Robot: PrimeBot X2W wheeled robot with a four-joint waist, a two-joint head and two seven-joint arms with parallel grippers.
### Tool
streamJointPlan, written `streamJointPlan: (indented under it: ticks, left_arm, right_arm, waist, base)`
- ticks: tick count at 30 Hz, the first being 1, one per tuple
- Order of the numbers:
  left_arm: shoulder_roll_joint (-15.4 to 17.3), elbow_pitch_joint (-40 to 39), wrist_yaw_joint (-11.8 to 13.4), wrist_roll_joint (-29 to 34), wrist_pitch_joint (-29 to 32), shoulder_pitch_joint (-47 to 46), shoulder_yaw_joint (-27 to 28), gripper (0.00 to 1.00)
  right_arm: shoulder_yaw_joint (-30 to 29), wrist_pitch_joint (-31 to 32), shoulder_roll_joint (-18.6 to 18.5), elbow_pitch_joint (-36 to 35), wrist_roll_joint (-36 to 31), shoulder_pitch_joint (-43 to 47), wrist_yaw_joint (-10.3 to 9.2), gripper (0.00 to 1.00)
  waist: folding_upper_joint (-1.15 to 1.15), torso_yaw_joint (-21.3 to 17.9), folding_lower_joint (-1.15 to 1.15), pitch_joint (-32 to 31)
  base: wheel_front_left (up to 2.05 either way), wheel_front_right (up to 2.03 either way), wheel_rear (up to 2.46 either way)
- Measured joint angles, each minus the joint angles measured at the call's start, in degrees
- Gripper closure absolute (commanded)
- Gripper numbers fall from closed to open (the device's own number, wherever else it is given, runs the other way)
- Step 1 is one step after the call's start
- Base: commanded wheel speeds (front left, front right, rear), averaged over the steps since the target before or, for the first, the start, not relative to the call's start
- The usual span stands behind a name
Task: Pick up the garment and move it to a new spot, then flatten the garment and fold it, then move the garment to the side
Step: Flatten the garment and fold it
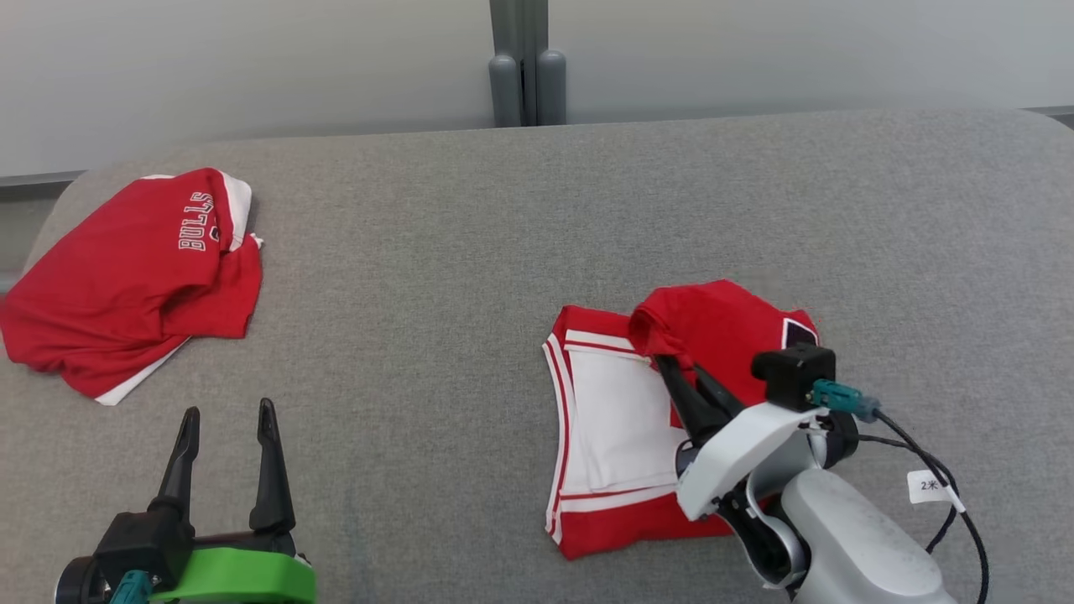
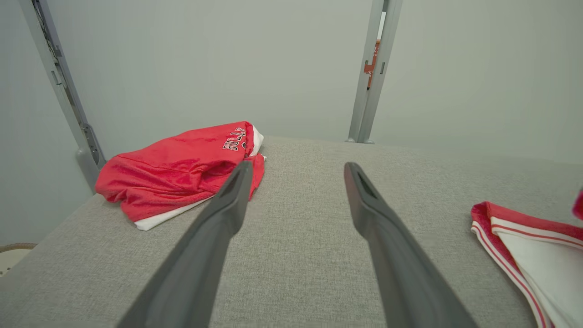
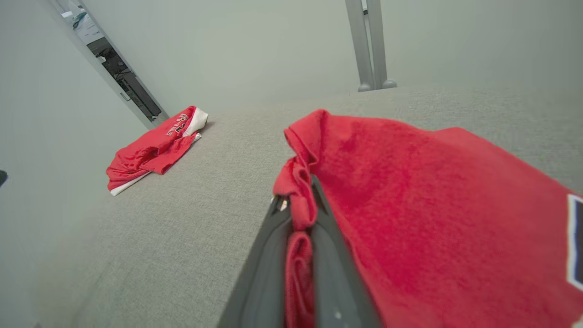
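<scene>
Head view: the right gripper (image 1: 667, 362) is clamped on a bunched red edge of the garment (image 1: 608, 419), which lies right of centre on the grey table (image 1: 419, 335), long axis running near to far. The left gripper (image 1: 225, 415), its 2 fingers (image 1: 267, 453) spread, sits well apart to the left.

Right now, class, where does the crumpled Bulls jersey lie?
In the head view the Bulls jersey lies at the left edge of the grey surface, beyond the open left pincer, well apart from the red-and-white garment the right pincer grips.
</scene>
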Motion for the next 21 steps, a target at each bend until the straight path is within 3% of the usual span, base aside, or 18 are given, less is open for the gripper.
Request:
streamJointPlan:
  ticks: [10, 11, 12, 13, 17, 21]
  left_arm:
    - [0.0, 1.1, 0.1, -0.5, 0.0, -0.5, -1.3, 0.0]
    - [0.0, 1.2, 0.2, -0.5, 0.0, -0.5, -1.4, 0.0]
    - [0.0, 1.4, 0.2, -0.5, 0.0, -0.5, -1.4, 0.0]
    - [0.0, 1.4, 0.2, -0.5, 0.0, -0.5, -1.4, 0.0]
    - [0.0, 1.6, 0.3, -0.4, 0.0, -0.5, -1.6, 0.0]
    - [0.0, 1.8, 0.3, -0.2, 0.0, -0.5, -1.8, 0.0]
  right_arm:
    - [4.0, 0.0, 3.7, 5.7, 1.1, -1.1, -0.01, 1.0]
    - [4.2, -0.4, 3.8, 6.2, 1.3, -1.2, -0.01, 0.71]
    - [4.6, -0.8, 3.9, 6.7, 1.4, -1.3, -0.01, 0.08]
    - [4.8, -1.1, 4.1, 7.3, 1.5, -1.5, -0.01, 0.0]
    - [5.3, -2.9, 3.5, 7.4, 1.7, -2.8, -0.01, 0.0]
    - [3.9, -4.2, 0.7, 5.1, 1.4, -3.4, -0.01, 0.0]
  waist:
    - [0.0, 2.5, 0.0, 0.5]
    - [0.0, 2.6, 0.0, 0.6]
    - [0.0, 2.6, 0.0, 0.6]
    - [0.0, 2.6, 0.0, 0.5]
    - [0.0, 2.1, 0.0, 0.3]
    - [0.0, 1.3, 0.0, 0.0]
  base:
    - [0.0, 0.0, 0.0]
    - [0.0, 0.0, 0.0]
    - [0.0, 0.0, 0.0]
    - [0.0, 0.0, 0.0]
    - [0.0, 0.0, 0.0]
    - [0.0, 0.0, 0.0]
